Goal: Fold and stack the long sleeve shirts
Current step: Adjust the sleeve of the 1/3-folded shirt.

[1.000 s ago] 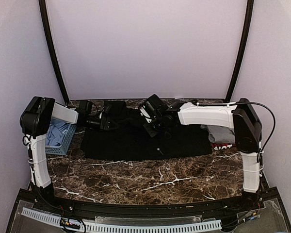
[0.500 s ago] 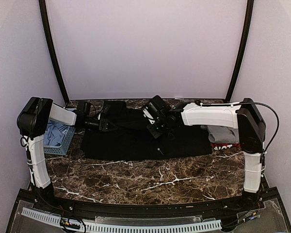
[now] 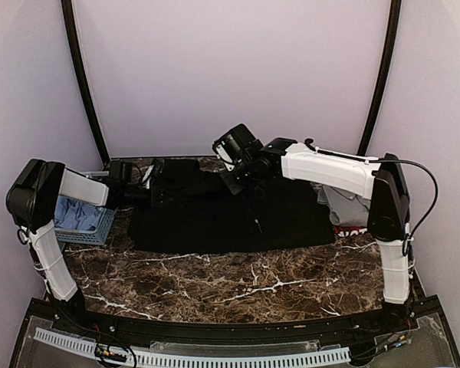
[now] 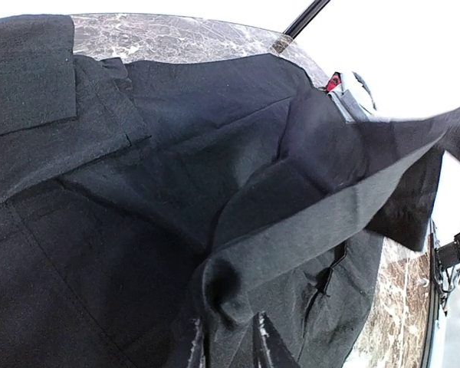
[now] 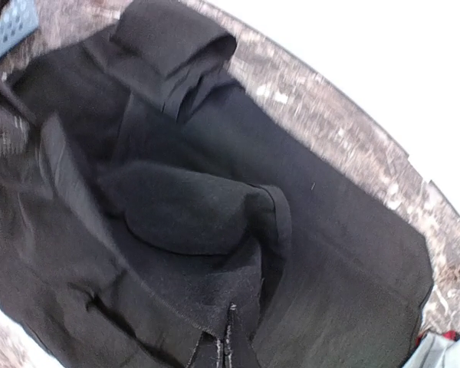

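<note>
The black long sleeve shirt (image 3: 238, 222) lies spread across the back of the marble table (image 3: 238, 284). My left gripper (image 3: 158, 190) is shut on a bunched fold at its left part; in the left wrist view a roll of black shirt (image 4: 176, 176) sits between the jaws of that gripper (image 4: 228, 346). My right gripper (image 3: 241, 176) is shut on an edge near the shirt's top middle and holds it lifted, seen in the right wrist view as black shirt (image 5: 184, 207) pinched in the gripper (image 5: 224, 349). A grey shirt (image 3: 342, 207) lies on a red-edged one (image 3: 351, 228) at the right.
A light-blue lattice basket (image 3: 80, 218) with pale cloth in it stands at the table's left edge, under my left arm. The black frame poles (image 3: 84, 84) rise at both back corners. The basket's corner (image 5: 8, 31) shows in the right wrist view.
My left gripper has closed on the shirt's fold and its arm has drawn back to the left. My right gripper has risen and shifted left, lifting the black cloth.
</note>
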Motion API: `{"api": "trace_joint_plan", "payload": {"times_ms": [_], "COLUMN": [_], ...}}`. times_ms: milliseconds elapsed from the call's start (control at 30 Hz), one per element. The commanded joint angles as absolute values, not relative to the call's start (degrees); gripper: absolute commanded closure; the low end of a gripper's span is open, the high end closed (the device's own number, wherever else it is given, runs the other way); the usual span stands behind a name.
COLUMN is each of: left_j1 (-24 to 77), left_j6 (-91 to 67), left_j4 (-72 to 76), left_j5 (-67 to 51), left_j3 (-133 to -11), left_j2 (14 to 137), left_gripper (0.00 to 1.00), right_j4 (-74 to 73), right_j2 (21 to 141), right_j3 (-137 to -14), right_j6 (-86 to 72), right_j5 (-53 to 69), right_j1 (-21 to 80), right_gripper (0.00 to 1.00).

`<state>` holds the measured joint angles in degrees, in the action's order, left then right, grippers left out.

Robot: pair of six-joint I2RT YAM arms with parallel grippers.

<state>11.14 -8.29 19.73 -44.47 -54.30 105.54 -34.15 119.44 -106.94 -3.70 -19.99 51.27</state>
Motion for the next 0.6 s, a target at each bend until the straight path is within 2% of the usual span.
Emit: {"api": "trace_joint_plan", "payload": {"times_ms": [0,167,300,433,567], "left_j1": [11.2,11.2,11.2,11.2,11.2], "left_j6": [-7.4,-8.0,-8.2,-8.7,-9.7], "left_j4": [22.0,21.7,21.8,22.5,23.5], "left_j5": [-43.7,-40.8,-37.5,-33.0,-27.3], "left_j3": [-53.5,-54.2,-54.2,-53.8,-53.1], "left_j2": [105.2,105.8,105.8,105.4,104.9], "left_gripper": [0.82,0.89,0.99,1.0,1.0], "right_j4": [-37.8,-39.1,-40.6,-40.8,-40.1], "right_j2": [123.3,125.9,127.6,128.6,130.4], "right_j3": [-114.4,-119.7,-122.1,-122.1,-121.8], "right_j6": [-2.7,-0.7,-0.5,-1.1,-2.2], "right_j5": [-22.5,-24.8,-24.8,-23.6,-21.7], "right_j1": [51.3,51.4,51.4,51.4,51.3], "right_gripper": [1.0,1.0,1.0,1.0,0.93]}}
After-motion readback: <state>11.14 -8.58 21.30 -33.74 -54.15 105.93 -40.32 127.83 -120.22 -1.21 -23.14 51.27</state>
